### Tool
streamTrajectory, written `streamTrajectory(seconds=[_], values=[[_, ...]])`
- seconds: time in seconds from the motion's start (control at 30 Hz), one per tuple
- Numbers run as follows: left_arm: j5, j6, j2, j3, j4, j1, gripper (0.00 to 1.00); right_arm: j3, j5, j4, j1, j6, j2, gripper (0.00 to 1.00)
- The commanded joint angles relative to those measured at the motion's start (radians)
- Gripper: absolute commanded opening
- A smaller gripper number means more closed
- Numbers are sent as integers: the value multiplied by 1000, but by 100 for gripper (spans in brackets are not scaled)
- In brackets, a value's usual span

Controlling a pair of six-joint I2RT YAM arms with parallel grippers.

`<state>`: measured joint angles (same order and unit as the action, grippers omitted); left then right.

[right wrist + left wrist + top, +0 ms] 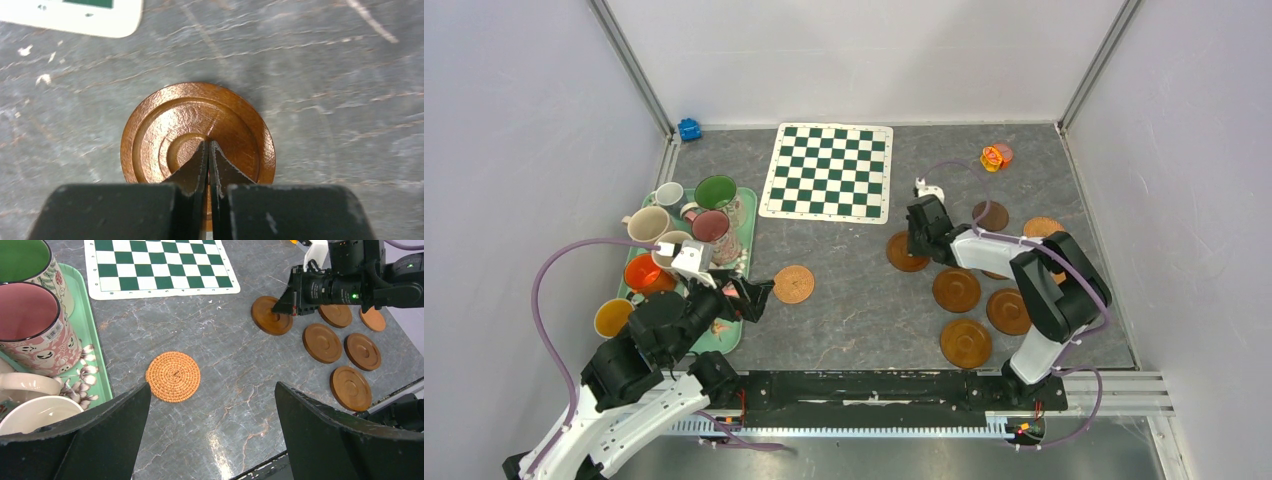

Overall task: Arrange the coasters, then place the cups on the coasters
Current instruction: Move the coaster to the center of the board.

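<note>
Hovering over the right half of the table, the right gripper [208, 150] has its jaws pressed fully together with nothing between them. The tips are poised right over the centre ring of a dark wooden coaster [165, 125]. Whether they actually touch the wood, I can't tell. That disc lies flat on the grey marbled table [854, 320], just off the near right corner of the chequered mat [828, 171].

Nearer the right arm's base, three more brown coasters [965, 342] lie close together without touching. Another brown one [990, 215] sits farther back, and beside it is a lighter tan coaster [1043, 228], partly hidden by the arm.

Over on the left, the left gripper [212, 390] is gaping as wide as it goes and holds nothing at all. It hangs above bare table just beside the mint-green tray [82, 310]. A woven coaster [173, 376] lies alone just ahead of the spread fingers, between the tray and the wooden group.

And the cups, they're all crowded at the tray, well apart from every coaster. There's a pink-lined mug [30, 327] with little faces on it and a green-lined mug [22, 260] behind it. A cream mug [648, 224], a small white mug [668, 194] and an orange mug [643, 272] are there too. A yellow mug [612, 317] stands at the tray's left edge, on it or off it I can't say.
</note>
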<state>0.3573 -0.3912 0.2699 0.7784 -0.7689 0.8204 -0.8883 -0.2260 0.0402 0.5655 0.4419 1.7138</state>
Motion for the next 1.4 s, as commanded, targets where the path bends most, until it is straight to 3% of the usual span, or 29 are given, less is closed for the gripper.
streamTrajectory(seconds=[0.0, 0.6, 1.37], values=[[0, 6, 8, -2, 30, 2, 100, 15, -48, 27, -72, -59, -24, 0], [2, 8, 12, -4, 30, 2, 100, 43, -61, 30, -227, -110, -33, 0], [5, 8, 12, -3, 29, 2, 100, 16, -73, 27, -263, -156, -28, 0]])
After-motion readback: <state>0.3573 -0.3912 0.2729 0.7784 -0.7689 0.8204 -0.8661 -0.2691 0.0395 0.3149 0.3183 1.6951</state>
